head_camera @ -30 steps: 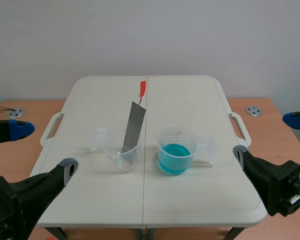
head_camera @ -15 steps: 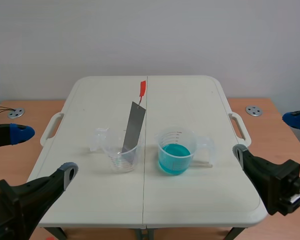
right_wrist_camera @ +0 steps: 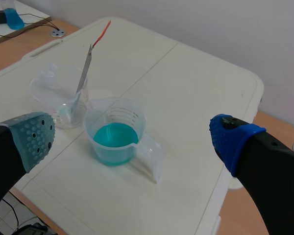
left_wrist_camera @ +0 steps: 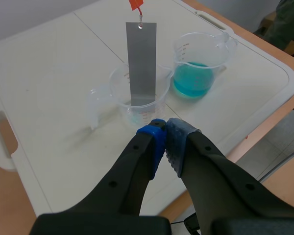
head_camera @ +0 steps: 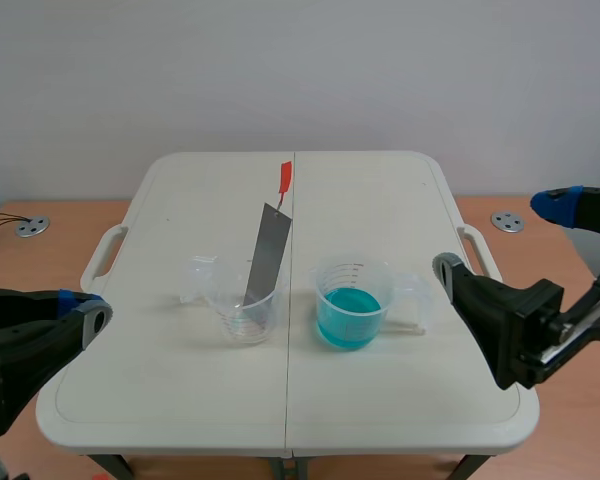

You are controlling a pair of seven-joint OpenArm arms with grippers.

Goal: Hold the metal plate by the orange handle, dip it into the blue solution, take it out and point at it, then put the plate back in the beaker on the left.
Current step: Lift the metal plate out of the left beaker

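Note:
A grey metal plate leans upright in the clear beaker left of the table's middle, its orange handle sticking up at the far end. To its right stands a beaker of blue solution. My left gripper is shut on nothing, low at the table's left front edge. In the left wrist view its gripper sits just short of the clear beaker and plate. My right gripper is open near the table's right edge. In the right wrist view the blue beaker lies ahead of that gripper.
The white folding table has carry handles on both sides and stands on a wooden surface. Round metal discs lie on the wood at either side. Both beakers have spouts and handles sticking out sideways.
My left gripper has gone from wide open to shut. The right arm has moved in toward the table's right edge, staying open. Plate and beakers have not moved.

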